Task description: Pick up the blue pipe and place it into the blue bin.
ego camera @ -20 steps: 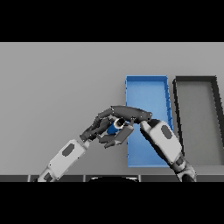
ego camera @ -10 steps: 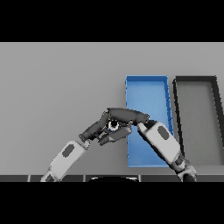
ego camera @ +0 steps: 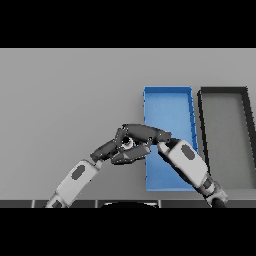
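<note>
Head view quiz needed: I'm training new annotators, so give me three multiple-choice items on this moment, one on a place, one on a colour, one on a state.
1. Where is the dark bin?
A. right of the blue bin
B. left of it
C. inside it

2. What colour is the table?
A. green
B. grey
C. red

3. How do the left hand and right hand stand?
A. far apart
B. both inside the dark bin
C. together by the blue bin's left edge

A: it stands on the right side.
B: bare surface is grey.
C: their fingers meet there.
</note>
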### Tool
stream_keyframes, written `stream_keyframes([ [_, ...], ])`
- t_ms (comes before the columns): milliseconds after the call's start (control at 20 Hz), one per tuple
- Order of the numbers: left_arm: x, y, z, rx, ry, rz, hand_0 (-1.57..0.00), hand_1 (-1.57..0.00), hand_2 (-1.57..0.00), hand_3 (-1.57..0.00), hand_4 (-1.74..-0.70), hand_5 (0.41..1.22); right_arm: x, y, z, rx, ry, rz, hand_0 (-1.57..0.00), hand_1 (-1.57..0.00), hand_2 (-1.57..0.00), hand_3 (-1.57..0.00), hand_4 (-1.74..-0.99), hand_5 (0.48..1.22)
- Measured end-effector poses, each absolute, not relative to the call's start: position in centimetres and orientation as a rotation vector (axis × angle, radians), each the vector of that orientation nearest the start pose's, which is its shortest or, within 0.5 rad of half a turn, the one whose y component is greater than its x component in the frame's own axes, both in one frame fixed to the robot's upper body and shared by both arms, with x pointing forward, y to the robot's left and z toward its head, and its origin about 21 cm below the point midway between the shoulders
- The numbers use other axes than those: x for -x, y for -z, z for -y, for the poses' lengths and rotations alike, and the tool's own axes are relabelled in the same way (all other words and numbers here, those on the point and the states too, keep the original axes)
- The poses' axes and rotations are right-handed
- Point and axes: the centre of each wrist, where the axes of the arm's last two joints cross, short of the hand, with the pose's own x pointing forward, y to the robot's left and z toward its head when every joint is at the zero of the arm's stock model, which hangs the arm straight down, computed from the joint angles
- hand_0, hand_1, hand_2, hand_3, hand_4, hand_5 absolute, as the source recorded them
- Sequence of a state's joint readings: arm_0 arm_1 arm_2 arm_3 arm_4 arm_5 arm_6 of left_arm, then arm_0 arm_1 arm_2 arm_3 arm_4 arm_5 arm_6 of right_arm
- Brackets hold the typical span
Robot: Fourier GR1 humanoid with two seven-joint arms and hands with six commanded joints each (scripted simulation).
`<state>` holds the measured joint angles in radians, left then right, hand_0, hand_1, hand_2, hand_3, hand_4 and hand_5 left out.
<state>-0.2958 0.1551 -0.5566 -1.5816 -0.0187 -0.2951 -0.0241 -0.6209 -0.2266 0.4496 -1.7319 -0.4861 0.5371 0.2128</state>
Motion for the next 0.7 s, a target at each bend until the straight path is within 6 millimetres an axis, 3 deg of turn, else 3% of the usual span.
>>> stream_keyframes([
  [150,-26.50,-5.28,-10.60,0.464,1.012,1.656,-0.22,-0.21,-0.20,-0.20,-0.92,0.899,-28.89,-18.02,9.99,-0.912,-1.197,1.662,-1.57,-1.57,-1.57,-1.57,-1.488,1.216],
  [300,-26.76,-5.43,-10.78,0.471,0.984,1.663,-0.11,-0.11,-0.10,-0.10,-0.86,0.734,-28.89,-17.73,10.01,-0.905,-1.193,1.656,-1.57,-1.57,-1.57,-1.57,-1.487,1.218],
  [550,-26.86,-4.82,-11.25,0.461,0.902,1.588,-0.04,-0.03,-0.03,-0.03,-0.89,0.625,-29.26,-17.70,9.86,-0.902,-1.162,1.662,-1.57,-1.57,-1.57,-1.57,-1.489,1.220],
  [700,-26.15,-4.75,-11.01,0.480,0.892,1.563,-0.02,-0.02,-0.02,-0.02,-0.91,0.564,-29.24,-18.54,10.13,-1.028,-1.052,1.582,-1.57,-1.57,-1.57,-1.57,-1.490,1.221],
])
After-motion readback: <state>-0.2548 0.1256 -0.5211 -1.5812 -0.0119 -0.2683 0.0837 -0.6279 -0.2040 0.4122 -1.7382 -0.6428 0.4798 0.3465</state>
